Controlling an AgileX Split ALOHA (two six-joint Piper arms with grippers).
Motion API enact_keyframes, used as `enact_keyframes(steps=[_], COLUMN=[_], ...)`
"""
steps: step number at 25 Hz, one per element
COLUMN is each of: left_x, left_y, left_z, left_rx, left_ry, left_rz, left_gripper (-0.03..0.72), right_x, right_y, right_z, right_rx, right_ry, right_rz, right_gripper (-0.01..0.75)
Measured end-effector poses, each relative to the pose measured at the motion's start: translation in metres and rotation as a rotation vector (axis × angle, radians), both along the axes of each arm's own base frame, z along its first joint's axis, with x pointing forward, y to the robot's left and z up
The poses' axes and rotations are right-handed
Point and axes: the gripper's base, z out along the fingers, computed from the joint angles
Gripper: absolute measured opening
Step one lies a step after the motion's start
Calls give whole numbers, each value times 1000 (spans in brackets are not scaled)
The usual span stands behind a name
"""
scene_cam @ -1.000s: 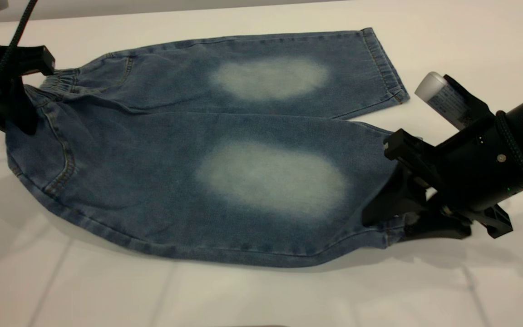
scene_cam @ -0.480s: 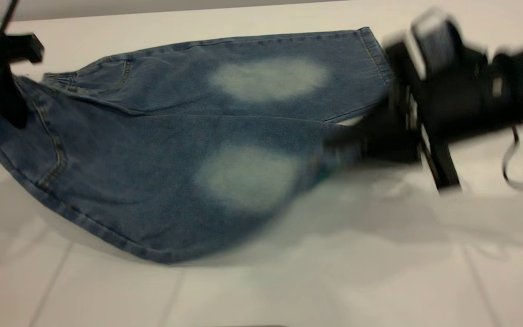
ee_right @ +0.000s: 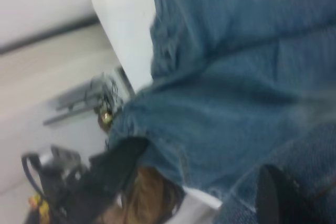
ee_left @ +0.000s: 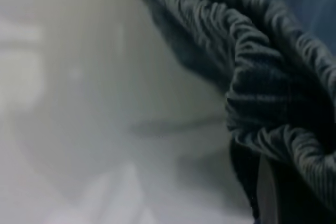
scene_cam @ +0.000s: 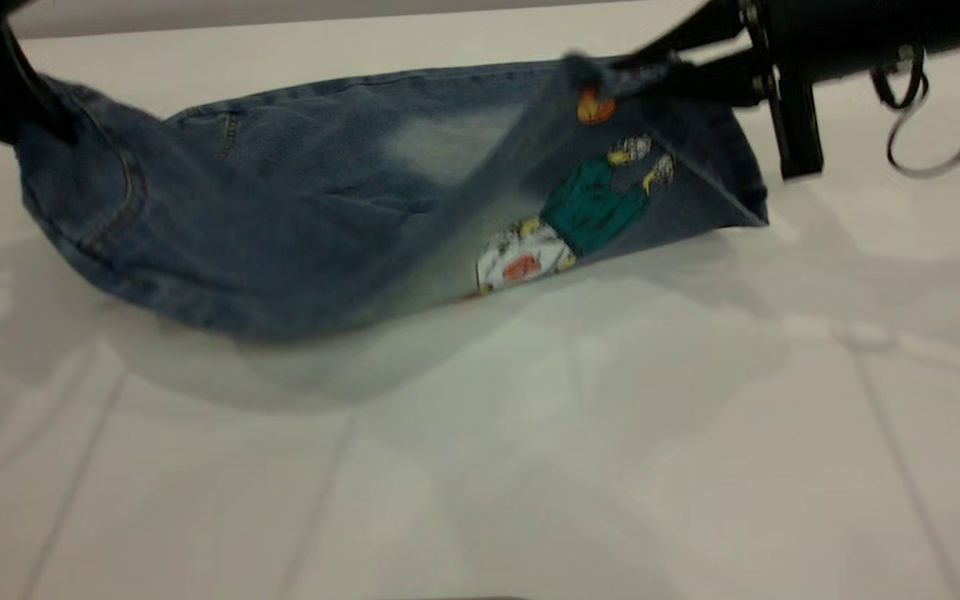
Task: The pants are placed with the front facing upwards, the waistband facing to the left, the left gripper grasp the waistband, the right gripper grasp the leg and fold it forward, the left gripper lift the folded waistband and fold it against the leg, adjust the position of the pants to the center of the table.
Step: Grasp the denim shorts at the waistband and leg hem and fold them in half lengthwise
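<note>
The pants (scene_cam: 297, 208) hang between both arms over the white table (scene_cam: 530, 450): soft blue denim, sagging like a hammock. The near leg is lifted and turned over, so its back shows a small cartoon print (scene_cam: 580, 217) in teal, white, orange and yellow. Behind it the far leg lies flat on the tabletop with its pale faded oval (scene_cam: 438, 142) partly visible. Tan stitching curves around a pocket near the left end.

Up at the top left, the left gripper (scene_cam: 9, 100) is clamped on the waistband (ee_left: 268, 72), holding that end clear of the table. In the left wrist view the band is all tight ruffles, gathered elastic bunched right against the camera, with one dark finger (ee_left: 273, 192) just showing under the cloth.

Top right, the right gripper (scene_cam: 638, 71) is closed on the hem of the near leg, held above the far leg's hem. The arm's black body runs off the right edge, a loose black cable (scene_cam: 938, 108) dangling below it. The right wrist view shows denim filling most of the picture, one dark fingertip (ee_right: 273, 192) at the fabric's edge.

The lowest fold of the pants hangs just above the table around the middle left. The whole near half of the smooth, glossy tabletop lies open, as does the right side beyond the hems.
</note>
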Motion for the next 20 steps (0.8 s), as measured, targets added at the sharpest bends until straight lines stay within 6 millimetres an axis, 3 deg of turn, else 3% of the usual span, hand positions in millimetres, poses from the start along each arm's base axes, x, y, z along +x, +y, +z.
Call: enact_keyframes(steps=[8,14,20], left_x=[15,28,54], left_y=[15,18,21], left_z=[-14,-36,-53], left_rx=[-124,-219,-253], left_ry=[-38,-37,-40], left_rz=[233,417,479], left_gripper=[81,82,82], right_x=[44,66,92], right_y=[-7,-13,-12], right_z=[11,-15,-42], right_rx=[-73,-99,-73], right_ry=[-9,90,137], right_rz=[-152,-259,-299], right_gripper=[27,27,27])
